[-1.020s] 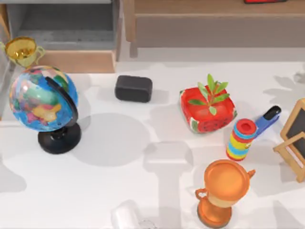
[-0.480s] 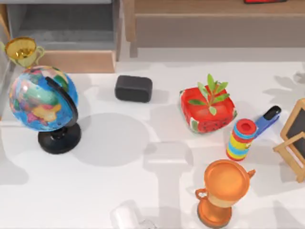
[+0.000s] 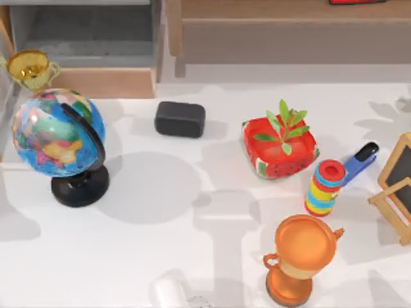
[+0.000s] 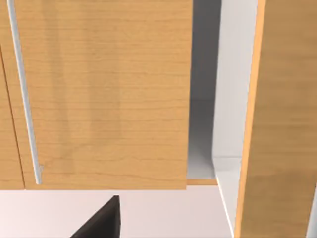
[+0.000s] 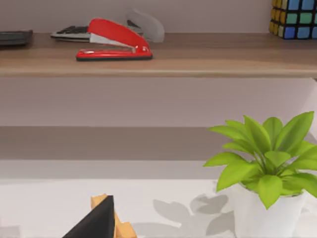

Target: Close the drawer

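The drawer (image 3: 96, 82) stands pulled out at the table's back left, its light tan front panel facing the table and its grey interior (image 3: 90, 32) open to view. In the left wrist view the tan panel (image 4: 99, 94) is close ahead, with a dark part of my left gripper (image 4: 99, 223) low in front of it and apart from it. A white piece of my left arm (image 3: 168, 292) shows at the table's front edge. My right gripper (image 5: 94, 223) shows as a dark tip facing the back shelf, far from the drawer.
A globe (image 3: 58, 131) and a gold cup (image 3: 29, 67) stand just in front of the drawer's left part. A black box (image 3: 180, 119), a red planter (image 3: 279, 147), a striped bottle (image 3: 326, 187) and an orange trophy (image 3: 298, 256) lie to the right. The brown shelf unit (image 3: 289, 32) runs along the back.
The white piece of my left arm at the front edge has slipped slightly lower in the top view, and the shadow at the left has shifted. The drawer has not moved.
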Tool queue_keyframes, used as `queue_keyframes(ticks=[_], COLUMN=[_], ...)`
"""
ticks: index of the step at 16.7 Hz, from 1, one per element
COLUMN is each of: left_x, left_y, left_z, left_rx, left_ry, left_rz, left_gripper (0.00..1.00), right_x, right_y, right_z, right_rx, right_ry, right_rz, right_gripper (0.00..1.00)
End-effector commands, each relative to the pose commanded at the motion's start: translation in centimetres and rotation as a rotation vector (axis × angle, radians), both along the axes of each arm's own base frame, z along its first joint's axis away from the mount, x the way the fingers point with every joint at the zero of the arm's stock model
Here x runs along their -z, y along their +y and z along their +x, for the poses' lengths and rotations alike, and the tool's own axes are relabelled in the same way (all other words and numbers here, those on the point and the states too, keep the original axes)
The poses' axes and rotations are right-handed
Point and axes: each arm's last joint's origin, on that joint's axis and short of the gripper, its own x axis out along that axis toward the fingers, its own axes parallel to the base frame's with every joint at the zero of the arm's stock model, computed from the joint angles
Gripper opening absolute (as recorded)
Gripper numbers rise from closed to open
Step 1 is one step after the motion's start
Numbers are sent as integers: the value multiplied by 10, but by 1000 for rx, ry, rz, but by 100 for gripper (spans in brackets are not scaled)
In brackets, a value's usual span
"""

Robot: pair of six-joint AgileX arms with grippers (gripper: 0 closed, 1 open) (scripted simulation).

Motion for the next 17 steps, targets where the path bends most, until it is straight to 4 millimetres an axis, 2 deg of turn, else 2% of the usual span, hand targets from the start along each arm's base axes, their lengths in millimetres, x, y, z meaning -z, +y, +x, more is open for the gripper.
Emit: queue_keyframes(ticks=[11,17], left_x=[0,0], left_y=[0,0], left_z=[0,0], left_rx=[0,0], left_ry=[0,0], left_rz=[0,0], left_gripper=[2,0], right_x=[0,0], right_y=[0,0], right_z=[0,0], right_rx=[0,0], right_ry=[0,0], right_rz=[0,0], right_gripper=[100,100])
